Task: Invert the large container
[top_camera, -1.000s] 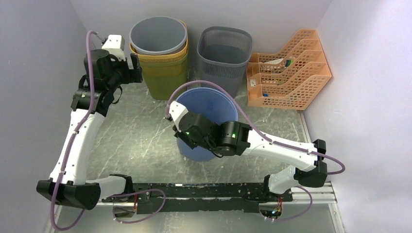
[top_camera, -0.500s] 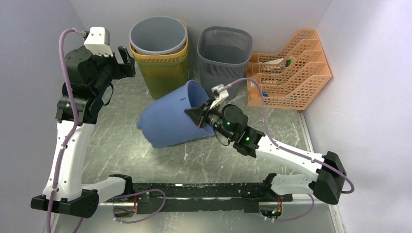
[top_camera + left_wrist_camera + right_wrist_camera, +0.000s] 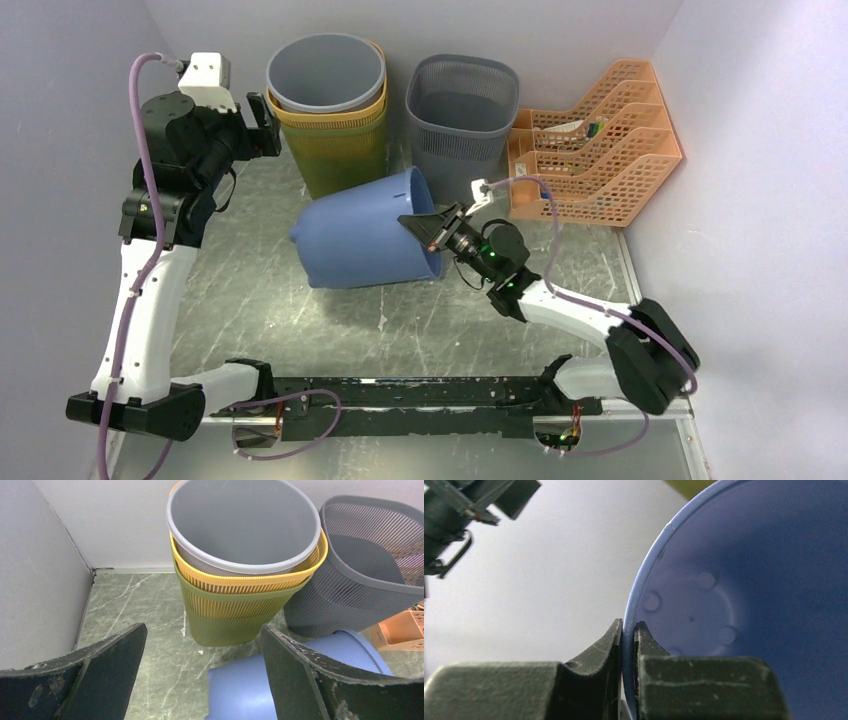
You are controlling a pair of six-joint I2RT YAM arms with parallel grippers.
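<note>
It is probably a robotics laboratory: plain pale walls (image 3: 60, 70) surround a marble-patterned table (image 3: 270, 310), robot arms (image 3: 150, 290) are bolted to a black rail (image 3: 430, 402), and office waste bins (image 3: 455, 150) and an orange file rack (image 3: 640, 165) stand at the back.

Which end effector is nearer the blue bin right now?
Right. The right end effector grips the rim of the blue bin; the left end effector hangs open, apart from it, beside the stacked bins at the back.

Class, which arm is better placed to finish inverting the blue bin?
Right. The right fingers pinch the rim of the tipped blue bin; the left fingers stand open by the stacked bins.
</note>
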